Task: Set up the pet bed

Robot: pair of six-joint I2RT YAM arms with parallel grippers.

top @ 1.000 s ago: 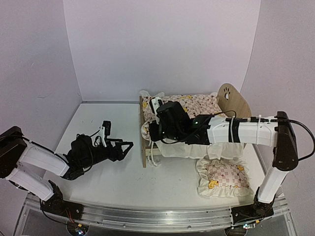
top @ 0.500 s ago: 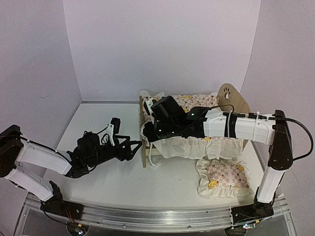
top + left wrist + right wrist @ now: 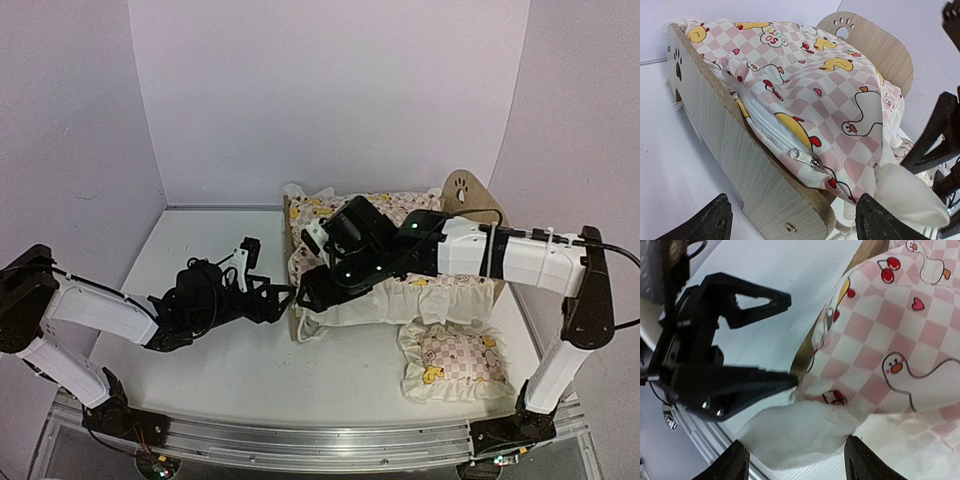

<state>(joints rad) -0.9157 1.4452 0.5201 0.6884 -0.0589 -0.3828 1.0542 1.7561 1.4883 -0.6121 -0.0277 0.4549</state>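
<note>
Since the pet bed lies mid-right on the surface, long axis L–R w/ footboard facing the left arm, left jaws (wide open, empty) are just off that end. Right jaws open too, straddling quilt frill. Light wood, paw cutouts.

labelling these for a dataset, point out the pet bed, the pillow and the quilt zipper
pet bed (image 3: 482, 206): top view, on the rounded headboard
pillow (image 3: 455, 358): top view, middle of its checked face
zipper (image 3: 805, 158): left wrist view, on the metal pull
</note>
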